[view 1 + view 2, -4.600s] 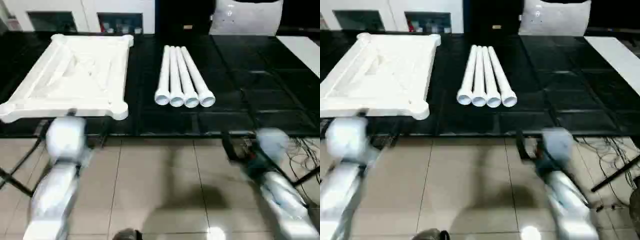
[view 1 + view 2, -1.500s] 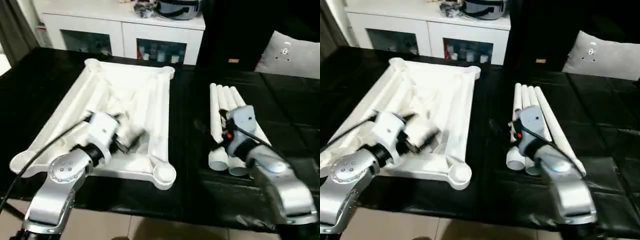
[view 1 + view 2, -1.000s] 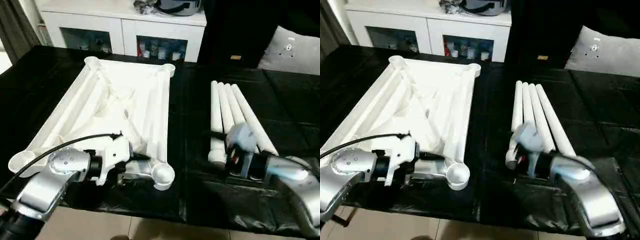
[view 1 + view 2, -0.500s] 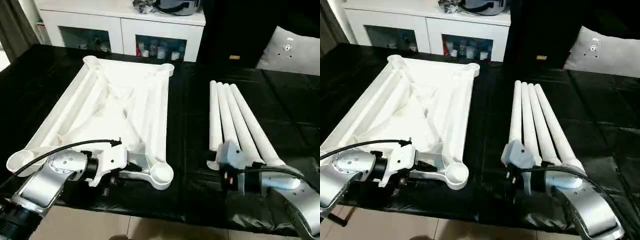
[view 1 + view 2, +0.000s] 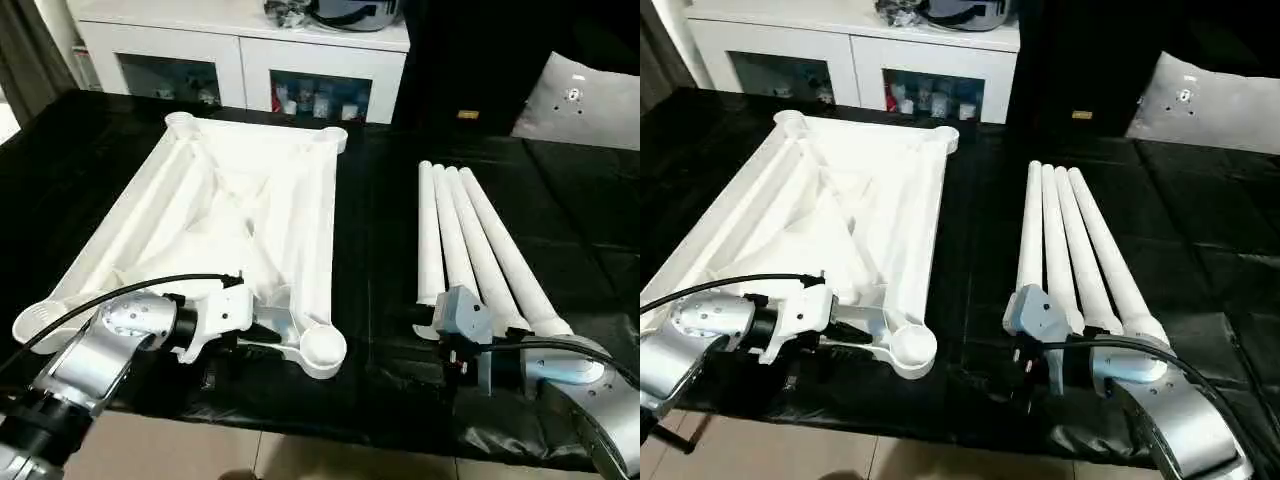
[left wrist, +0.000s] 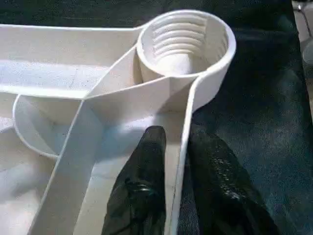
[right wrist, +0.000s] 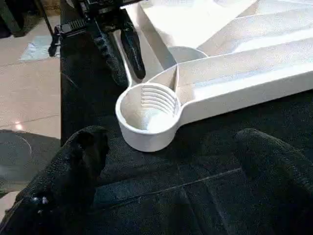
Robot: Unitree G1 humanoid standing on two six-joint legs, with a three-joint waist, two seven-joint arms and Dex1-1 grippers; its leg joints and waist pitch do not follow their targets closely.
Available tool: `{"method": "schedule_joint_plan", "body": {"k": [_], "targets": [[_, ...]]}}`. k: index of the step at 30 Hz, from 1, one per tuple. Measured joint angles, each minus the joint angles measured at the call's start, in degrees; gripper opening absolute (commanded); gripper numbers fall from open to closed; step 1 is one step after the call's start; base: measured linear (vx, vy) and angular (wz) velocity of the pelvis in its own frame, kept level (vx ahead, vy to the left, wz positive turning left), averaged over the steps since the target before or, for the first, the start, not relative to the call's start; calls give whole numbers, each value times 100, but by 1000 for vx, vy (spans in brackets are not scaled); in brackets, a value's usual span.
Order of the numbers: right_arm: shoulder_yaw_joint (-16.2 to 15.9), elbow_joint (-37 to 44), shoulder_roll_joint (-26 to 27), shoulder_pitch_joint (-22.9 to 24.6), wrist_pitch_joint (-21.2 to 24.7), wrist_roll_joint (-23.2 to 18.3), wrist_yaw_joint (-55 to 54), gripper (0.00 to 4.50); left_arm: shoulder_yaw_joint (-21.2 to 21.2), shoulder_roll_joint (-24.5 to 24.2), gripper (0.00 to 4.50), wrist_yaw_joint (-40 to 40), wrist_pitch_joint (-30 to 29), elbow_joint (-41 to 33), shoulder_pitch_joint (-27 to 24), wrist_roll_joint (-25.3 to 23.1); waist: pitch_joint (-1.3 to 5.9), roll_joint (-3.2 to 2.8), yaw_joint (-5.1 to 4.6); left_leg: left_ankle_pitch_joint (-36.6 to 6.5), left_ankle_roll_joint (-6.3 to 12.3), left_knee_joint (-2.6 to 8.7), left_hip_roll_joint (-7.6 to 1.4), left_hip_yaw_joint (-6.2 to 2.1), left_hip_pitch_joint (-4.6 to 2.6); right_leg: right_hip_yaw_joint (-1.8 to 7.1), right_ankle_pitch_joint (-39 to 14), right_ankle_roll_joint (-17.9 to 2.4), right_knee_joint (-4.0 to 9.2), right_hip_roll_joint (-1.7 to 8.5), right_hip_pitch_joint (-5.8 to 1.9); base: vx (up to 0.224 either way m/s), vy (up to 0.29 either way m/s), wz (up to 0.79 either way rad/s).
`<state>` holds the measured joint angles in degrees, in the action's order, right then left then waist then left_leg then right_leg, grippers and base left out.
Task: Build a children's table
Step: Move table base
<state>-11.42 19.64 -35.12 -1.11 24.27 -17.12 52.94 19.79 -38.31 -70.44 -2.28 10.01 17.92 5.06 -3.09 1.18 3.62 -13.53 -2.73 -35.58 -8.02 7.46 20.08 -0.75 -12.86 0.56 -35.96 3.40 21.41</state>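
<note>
White cabinet with glass doors along far wall, small items behind the glass. Dark helmet-like object on cabinet top. Black table covering, creased. Grey cushion far right. Tiled floor.

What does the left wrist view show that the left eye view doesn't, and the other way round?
Left wrist view alone: the left gripper has one of its black fingers inside the table top's edge wall and the other outside it, beside the corner socket, whose inner ridges are plain to see.

Left eye view alone: the four legs lying side by side, the right gripper near their ends, and the white cabinet behind.

Both: the upside-down table top on the black table.
</note>
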Motion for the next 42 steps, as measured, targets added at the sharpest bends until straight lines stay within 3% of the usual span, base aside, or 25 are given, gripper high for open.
{"method": "schedule_joint_plan", "body": {"k": [3,10,21,26,31,32,34,37,42], "targets": [[-21,0,8,0,0,-2,0,450,22,0,25,-40,91,43,24,-42,0,0,-4,2,-2,0,-1,2,-1,0,2,-4,-1,0,-1,0,0,0],[-21,0,43,-1,22,-3,-54,450,26,56,4,-63,65,87,71,-54,1,-3,-75,2,-3,13,-6,18,0,4,-2,-10,-1,-1,2,0,0,0],[-24,-15,200,-73,34,9,-264,450,32,448,4,196,-214,163,235,-252,9,-20,-9,3,-4,21,-30,71,-5,7,-6,-18,-1,3,1,0,0,0],[-20,-303,636,-323,39,332,-943,450,62,730,4,374,-303,152,279,-287,10,-42,1,6,-6,21,-33,80,0,8,-6,-18,-1,4,20,0,0,0],[-19,-307,896,-410,152,424,-1386,450,104,813,4,452,-267,135,292,-382,16,-56,77,5,-5,22,-34,83,4,7,-11,-25,0,4,24,0,0,0],[17,-371,1030,-457,238,444,-1585,450,106,833,29,511,-268,125,290,-414,16,-56,79,6,-6,22,-35,84,3,7,-10,-24,-1,4,24,0,0,0],[196,-550,1358,-607,448,446,-1971,450,99,878,29,640,-301,93,279,-466,15,-54,79,11,-13,22,-35,85,4,8,-10,-24,-7,4,29,0,0,0],[472,-768,1645,-888,656,456,-2501,450,-12,1033,64,821,-435,-192,152,-315,7,-40,85,17,-22,22,-39,86,14,6,-10,-25,-13,3,42,0,0,0],[656,-948,1884,-1525,1038,1107,-3670,450,-241,1250,101,1154,-773,-897,-12,-14,6,-42,97,29,-43,41,-45,87,19,2,-10,-25,-15,-3,52,0,0,0]]}}
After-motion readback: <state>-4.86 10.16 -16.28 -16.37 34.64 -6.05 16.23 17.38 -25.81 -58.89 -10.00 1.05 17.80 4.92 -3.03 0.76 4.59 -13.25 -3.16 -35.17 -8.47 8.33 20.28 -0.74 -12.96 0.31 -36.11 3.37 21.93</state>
